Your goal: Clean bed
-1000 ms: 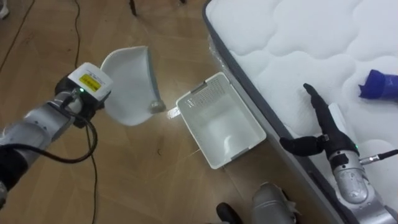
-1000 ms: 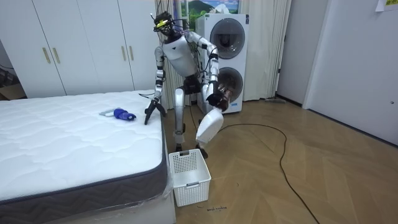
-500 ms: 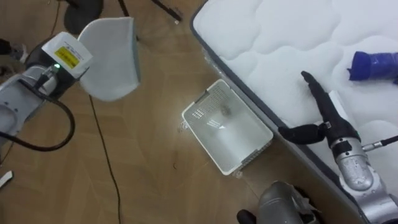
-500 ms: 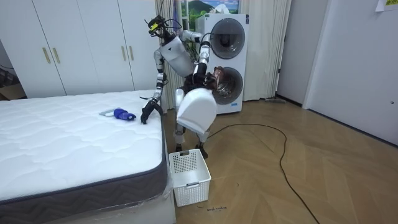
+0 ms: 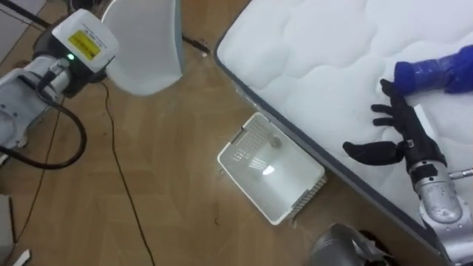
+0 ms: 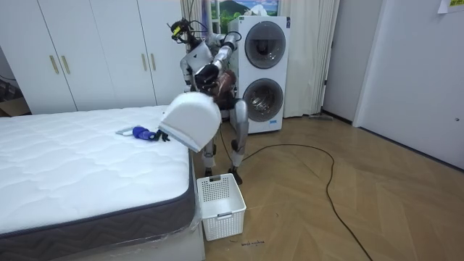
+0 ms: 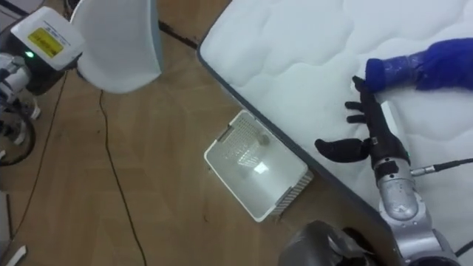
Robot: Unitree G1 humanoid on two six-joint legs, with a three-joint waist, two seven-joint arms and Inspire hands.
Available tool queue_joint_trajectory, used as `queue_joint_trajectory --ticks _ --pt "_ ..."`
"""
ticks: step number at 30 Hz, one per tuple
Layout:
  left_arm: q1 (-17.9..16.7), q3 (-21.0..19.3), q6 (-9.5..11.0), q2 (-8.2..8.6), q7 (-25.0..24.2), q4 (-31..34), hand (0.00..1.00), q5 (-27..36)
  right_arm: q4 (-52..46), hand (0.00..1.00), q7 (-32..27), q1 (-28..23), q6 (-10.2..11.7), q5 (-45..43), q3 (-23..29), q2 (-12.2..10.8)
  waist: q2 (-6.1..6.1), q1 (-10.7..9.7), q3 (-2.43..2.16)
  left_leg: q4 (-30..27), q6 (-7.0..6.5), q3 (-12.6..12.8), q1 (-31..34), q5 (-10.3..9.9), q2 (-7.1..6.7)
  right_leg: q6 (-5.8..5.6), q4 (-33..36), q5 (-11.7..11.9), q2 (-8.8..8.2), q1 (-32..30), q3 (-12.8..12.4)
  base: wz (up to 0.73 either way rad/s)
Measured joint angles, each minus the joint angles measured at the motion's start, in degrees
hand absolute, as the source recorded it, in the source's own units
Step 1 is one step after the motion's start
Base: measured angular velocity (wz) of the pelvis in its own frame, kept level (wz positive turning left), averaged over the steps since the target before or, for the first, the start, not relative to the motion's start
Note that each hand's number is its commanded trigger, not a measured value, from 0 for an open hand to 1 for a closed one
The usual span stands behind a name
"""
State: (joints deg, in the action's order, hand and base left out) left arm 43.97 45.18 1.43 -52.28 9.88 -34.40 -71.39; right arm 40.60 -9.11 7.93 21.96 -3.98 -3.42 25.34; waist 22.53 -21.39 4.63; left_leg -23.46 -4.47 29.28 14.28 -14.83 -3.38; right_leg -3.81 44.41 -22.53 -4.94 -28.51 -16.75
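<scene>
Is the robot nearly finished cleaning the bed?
Partly. A small bit already lies in the basket. The left hand holds the dustpan up; the open right hand rests on the bed beside the blue brush.

We can read no words or numbers anywhere. We see a yellow label (image 5: 83, 44) with dark print on the white box (image 5: 111, 44) at the left wrist, but its characters are too small for us to make out. In the room view we find a yellowish paper sheet (image 6: 444, 6) high at the room view's right edge, and its marks are illegible too.
</scene>
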Motion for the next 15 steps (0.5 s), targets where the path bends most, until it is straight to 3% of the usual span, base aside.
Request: queue_joint_trajectory --ticks 2,3,4,6,7,8,9,12,15 --pt "-1.4 -0.9 0.0 0.2 1.3 0.0 1.0 1.6 0.1 0.0 0.0 -0.4 0.0 0.1 -0.2 -0.3 -0.28 1.1 0.09 -0.1 0.5 -2.8 -0.8 -0.4 -0.09 -0.06 -0.9 0.5 1.77 0.7 -3.0 -1.08" --pt "-3.9 -2.6 0.0 0.36 2.5 0.2 1.0 4.6 0.4 0.0 0.0 -0.5 0.0 0.5 -1.6 -0.3 -1.1 1.4 0.37 -0.3 0.63 -3.6 -1.6 -0.5 -0.07 -0.09 -1.5 0.8 2.84 1.6 -5.1 -1.07" --pt "-5.3 -3.6 0.1 0.74 3.2 0.3 1.0 6.0 0.5 0.0 -0.1 -0.8 0.0 0.9 -2.3 -0.4 -1.42 1.5 0.26 -0.4 0.75 -4.4 -1.8 -0.6 -0.11 -0.08 -1.9 1.0 3.4 2.0 -6.1 -1.05" --pt "-11.7 -9.4 0.7 4.23 6.3 0.3 1.0 10.2 1.4 0.0 -0.2 -2.5 -0.2 1.3 -3.6 -1.3 -3.16 1.8 -0.28 -1.3 1.74 -10.0 -2.7 -1.5 -0.13 0.11 -3.0 1.3 5.46 3.8 -8.9 -0.87" --pt "-13.1 -10.7 1.0 5.11 7.0 0.3 1.0 11.3 1.8 0.0 -0.2 -3.0 -0.4 1.4 -3.6 -1.7 -3.84 1.8 -0.6 -1.3 1.96 -10.9 -3.0 -1.7 -0.17 0.12 -3.1 1.3 5.92 4.1 -9.5 -0.59" --pt "-15.5 -13.2 1.8 6.71 8.3 0.3 1.0 12.6 2.3 0.0 -0.6 -4.0 -0.8 1.5 -3.5 -2.5 -4.79 1.5 -1.45 -1.2 2.23 -12.3 -3.6 -2.0 0.01 0.26 -3.8 1.4 6.32 4.8 -9.7 -0.27" --pt "-16.7 -14.0 2.3 7.38 8.9 1.1 1.0 14.2 2.4 0.0 -1.1 -4.8 -1.5 1.8 -3.0 -3.5 -6.63 1.5 -1.67 -1.1 2.29 -12.4 -4.1 -2.0 0.24 0.26 -4.2 1.5 6.44 5.6 -9.6 -0.13" --pt "-21.4 -16.5 3.3 8.84 9.9 7.1 1.0 16.1 3.2 0.0 -3.4 -7.6 -3.0 2.0 -1.3 -4.8 -7.66 3.4 -2.44 -1.3 2.74 -12.5 -4.4 -2.5 2.71 0.44 -8.9 4.6 7.61 7.1 -7.8 -0.1" --pt "-23.8 -16.8 5.6 8.82 9.9 12.3 1.0 20.9 3.3 0.0 -5.0 -10.0 -4.3 2.0 1.0 -4.8 -7.54 4.9 -2.91 0.1 2.74 -14.2 -5.8 -2.5 3.05 0.2 -13.2 6.3 7.18 10.1 -6.3 0.07"
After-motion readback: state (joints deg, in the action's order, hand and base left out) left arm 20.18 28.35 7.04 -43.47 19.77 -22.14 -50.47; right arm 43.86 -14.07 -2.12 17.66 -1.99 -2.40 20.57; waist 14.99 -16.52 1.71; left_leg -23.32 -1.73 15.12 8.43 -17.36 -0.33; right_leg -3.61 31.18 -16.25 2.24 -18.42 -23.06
